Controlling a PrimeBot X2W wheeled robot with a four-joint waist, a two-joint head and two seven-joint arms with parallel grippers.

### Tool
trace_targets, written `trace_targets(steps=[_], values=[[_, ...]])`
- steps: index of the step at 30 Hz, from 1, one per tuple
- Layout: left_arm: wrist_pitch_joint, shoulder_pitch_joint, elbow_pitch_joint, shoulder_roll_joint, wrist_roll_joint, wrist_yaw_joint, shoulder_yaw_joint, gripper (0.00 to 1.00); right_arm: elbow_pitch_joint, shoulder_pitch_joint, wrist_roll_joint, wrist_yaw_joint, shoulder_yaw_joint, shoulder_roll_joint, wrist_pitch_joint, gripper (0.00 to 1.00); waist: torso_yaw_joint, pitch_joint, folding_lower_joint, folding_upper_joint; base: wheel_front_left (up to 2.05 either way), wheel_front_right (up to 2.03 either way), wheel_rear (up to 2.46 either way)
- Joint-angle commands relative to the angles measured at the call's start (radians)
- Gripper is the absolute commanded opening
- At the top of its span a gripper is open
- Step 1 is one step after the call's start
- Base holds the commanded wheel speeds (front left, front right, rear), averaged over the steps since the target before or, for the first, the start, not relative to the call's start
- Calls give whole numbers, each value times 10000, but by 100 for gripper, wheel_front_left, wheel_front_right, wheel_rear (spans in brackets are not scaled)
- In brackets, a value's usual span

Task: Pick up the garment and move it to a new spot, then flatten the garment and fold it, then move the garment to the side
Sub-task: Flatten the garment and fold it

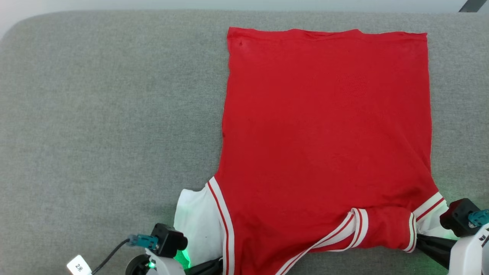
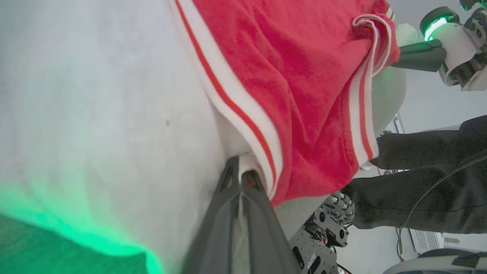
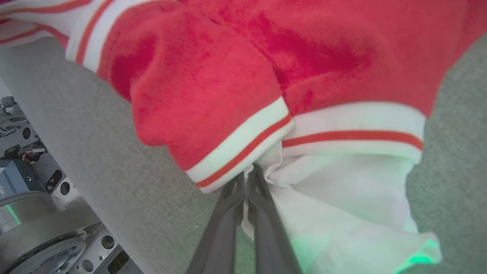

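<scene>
- Looking down from the head, we are seeing the garment (image 1: 324, 133) lying on the grey surface (image 1: 114, 114), right of the middle, with its plain red side facing up.
- Its straight hem is lying toward the far edge, and its shoulders and neck opening are lying at the near edge, close to us.
- Red-and-white striped trim (image 1: 223, 225) is running along both armholes and round the neck. A white sleeve (image 1: 196, 225) is spreading out at the left shoulder.
- At the right shoulder the red cloth is bunching into a small fold (image 1: 386, 227), with the other white sleeve (image 1: 433, 225) crumpling just beyond it.
- In the left wrist view, the left gripper (image 2: 240, 173) is clenching the garment, its two dark fingers pinching the seam where white sleeve meets trim.
- In the right wrist view, the right gripper (image 3: 247, 179) is clenching the garment too. Its fingers are pressing together on white sleeve cloth just under the trim, beside the red fold.
- Green light from the wrists is falling on both sleeves.
- A white tag (image 1: 79, 267) is hanging on the black cable (image 1: 110, 254) by the left wrist. We are reading a "2" on it, followed by a second mark too small for us to make out.
</scene>
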Motion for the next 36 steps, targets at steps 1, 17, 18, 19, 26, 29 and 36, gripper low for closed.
trace_targets(steps=[1,17,18,19,26,29,36], values=[[-32,-31,294,-143,11,-14,-18,0,101,-36,-69,-15,154,250,8,0,-40,-29,0,0,0,0,0],[-678,91,853,-458,138,-90,128,0,-1998,-661,1402,-15,-2045,-1755,952,100,-70,102,0,0,0,0,0],[-707,77,777,-461,204,-85,119,0,-2051,-803,1583,-15,-2410,-1931,1028,100,-23,183,0,0,0,0,0],[-702,10,708,-470,285,-70,100,0,-2049,-952,1663,-15,-2739,-2086,1123,100,50,275,0,0,0,0,0],[-567,-727,437,-766,813,-3,128,0,-573,-3224,1098,-15,-3963,-1068,2342,100,726,1034,0,0,0,0,0],[-472,-1126,510,-1033,1053,-50,126,0,740,-4667,345,-15,-3561,-28,3108,100,1072,1464,0,0,0,0,0],[-548,-1767,997,-1574,1287,-218,209,0,4360,-7906,-645,-15,-2732,1726,4195,100,1640,2637,0,0,0,0,0]])
